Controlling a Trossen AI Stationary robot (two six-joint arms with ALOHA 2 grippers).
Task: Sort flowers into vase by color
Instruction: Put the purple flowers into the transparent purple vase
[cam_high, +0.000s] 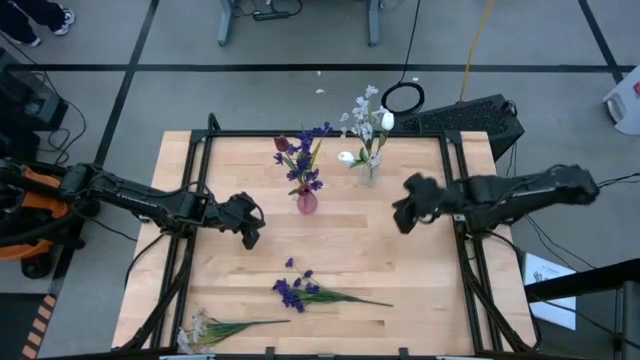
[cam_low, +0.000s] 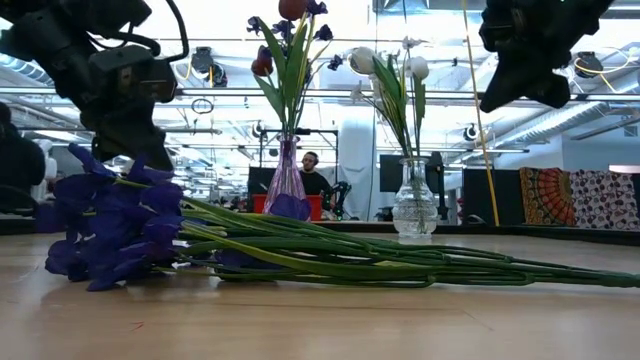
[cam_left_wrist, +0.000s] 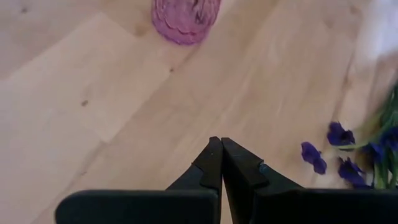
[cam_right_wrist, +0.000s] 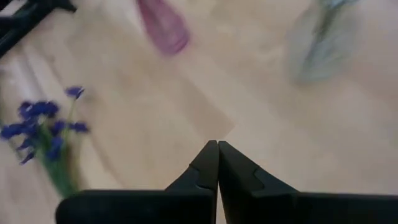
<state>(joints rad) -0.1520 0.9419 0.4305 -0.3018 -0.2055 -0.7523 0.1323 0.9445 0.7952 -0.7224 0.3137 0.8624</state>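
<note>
A purple flower (cam_high: 300, 291) lies flat on the table toward the near edge, blossoms left, stem pointing right; it also fills the low view (cam_low: 120, 230). A white spray (cam_high: 215, 327) lies at the near left edge. The pink vase (cam_high: 306, 202) holds purple and dark red flowers; the clear vase (cam_high: 368, 172) holds white ones. My left gripper (cam_high: 252, 238) hovers shut above the table, left of the pink vase (cam_left_wrist: 186, 18). My right gripper (cam_high: 402, 220) hovers shut, right of the clear vase (cam_right_wrist: 317, 50). Both touch nothing.
The table's black frame rails (cam_high: 200, 160) run along the left and right sides. Bare wood (cam_high: 350, 240) lies between the two grippers and between the vases and the lying flowers. A person (cam_low: 312, 175) sits far off in the room behind.
</note>
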